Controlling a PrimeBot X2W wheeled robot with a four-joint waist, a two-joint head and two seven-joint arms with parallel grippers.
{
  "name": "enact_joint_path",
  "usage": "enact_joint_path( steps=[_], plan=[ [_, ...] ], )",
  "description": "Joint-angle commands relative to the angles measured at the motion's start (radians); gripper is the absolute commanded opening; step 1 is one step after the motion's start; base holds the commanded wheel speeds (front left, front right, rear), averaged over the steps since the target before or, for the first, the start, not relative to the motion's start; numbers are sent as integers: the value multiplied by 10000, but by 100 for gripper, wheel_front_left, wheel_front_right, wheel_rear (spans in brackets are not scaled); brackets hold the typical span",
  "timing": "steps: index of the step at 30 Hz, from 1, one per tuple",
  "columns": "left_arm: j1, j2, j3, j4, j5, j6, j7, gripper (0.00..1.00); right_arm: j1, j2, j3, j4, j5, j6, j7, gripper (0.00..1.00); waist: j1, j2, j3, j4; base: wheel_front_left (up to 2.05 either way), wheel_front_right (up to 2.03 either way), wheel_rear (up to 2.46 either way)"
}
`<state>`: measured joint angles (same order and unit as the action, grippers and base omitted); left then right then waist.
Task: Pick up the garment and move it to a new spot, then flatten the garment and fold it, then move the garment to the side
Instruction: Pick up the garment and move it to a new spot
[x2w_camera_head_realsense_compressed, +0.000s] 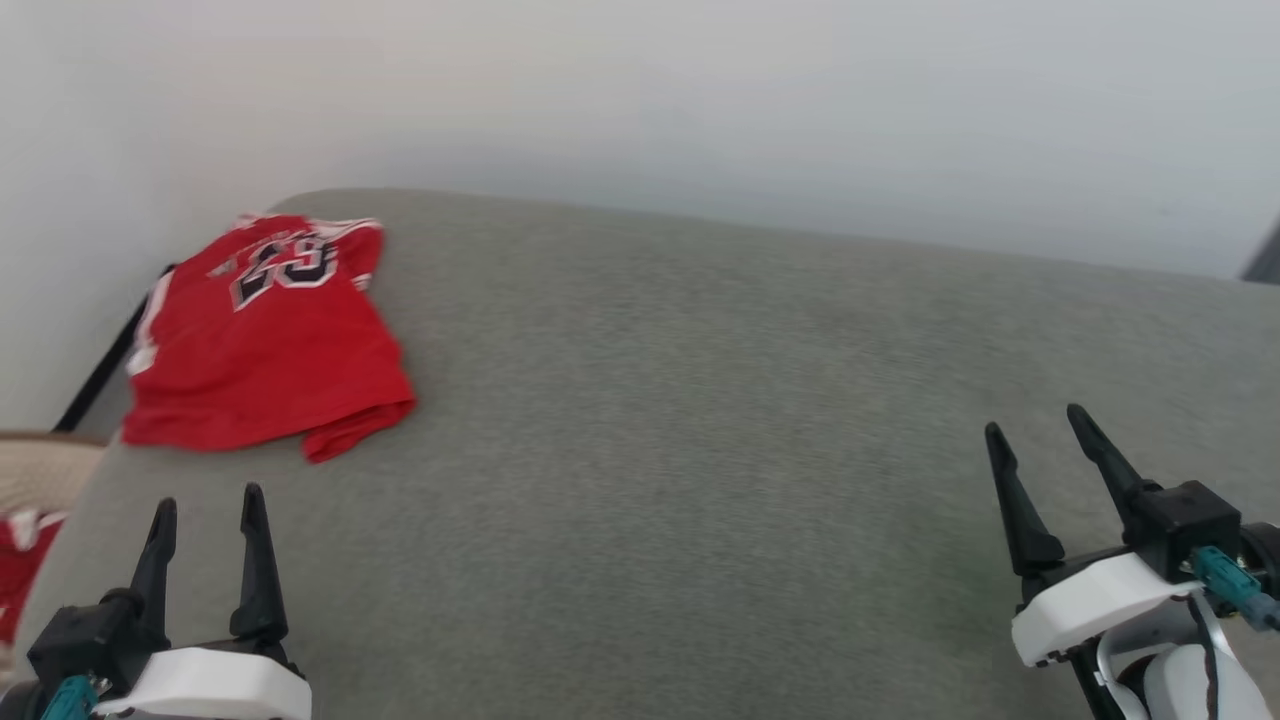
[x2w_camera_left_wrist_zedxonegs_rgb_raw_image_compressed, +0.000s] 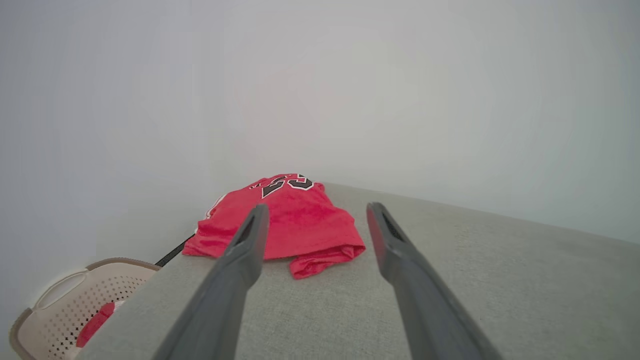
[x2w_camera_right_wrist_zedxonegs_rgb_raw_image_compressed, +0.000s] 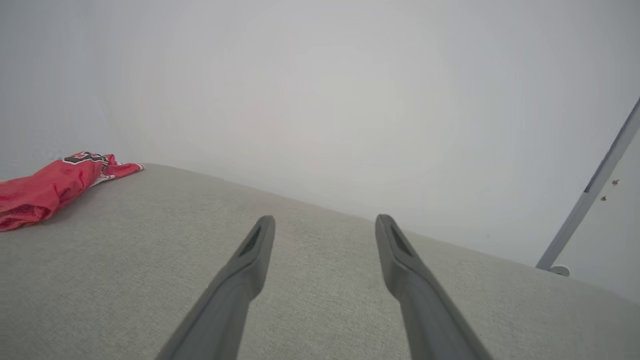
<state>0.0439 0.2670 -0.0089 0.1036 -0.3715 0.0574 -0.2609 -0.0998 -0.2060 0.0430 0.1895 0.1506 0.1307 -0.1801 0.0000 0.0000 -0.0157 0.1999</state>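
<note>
Garment (x2w_camera_head_realsense_compressed: 265, 345) lies roughly folded at the far left corner of the grey cushioned surface (x2w_camera_head_realsense_compressed: 700, 450), red with a black, white-outlined "23" facing up; smaller lettering above it is too blurred to read. Left gripper (x2w_camera_head_realsense_compressed: 208, 497) and right gripper (x2w_camera_head_realsense_compressed: 1034, 419) hover spread wide and empty, well apart from it.

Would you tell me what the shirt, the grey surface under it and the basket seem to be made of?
Shirt: likely soft knit fabric, matte; it creases and flops at the hem.
Surface: woven upholstery cloth, matte, fine heathered weave.
Basket: probably plastic, beige, smooth, with moulded holes.
</note>
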Motion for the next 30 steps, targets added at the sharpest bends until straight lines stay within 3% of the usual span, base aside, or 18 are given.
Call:
enact_joint_path(
  steps=[1,15,30],
  plan=[
    [117,-26,57,35,-76,64,-62,100,-127,-25,89,5,82,1,3,100,0,0,-80,540,0,0,0],
    [372,-96,213,79,-203,217,-61,100,-144,-62,425,164,243,1,-68,100,0,0,-188,1779,0,0,0],
    [-385,-129,233,300,-395,327,120,100,-36,-101,447,-124,266,1,-34,100,0,0,14,2081,0,0,0]
  ],
)
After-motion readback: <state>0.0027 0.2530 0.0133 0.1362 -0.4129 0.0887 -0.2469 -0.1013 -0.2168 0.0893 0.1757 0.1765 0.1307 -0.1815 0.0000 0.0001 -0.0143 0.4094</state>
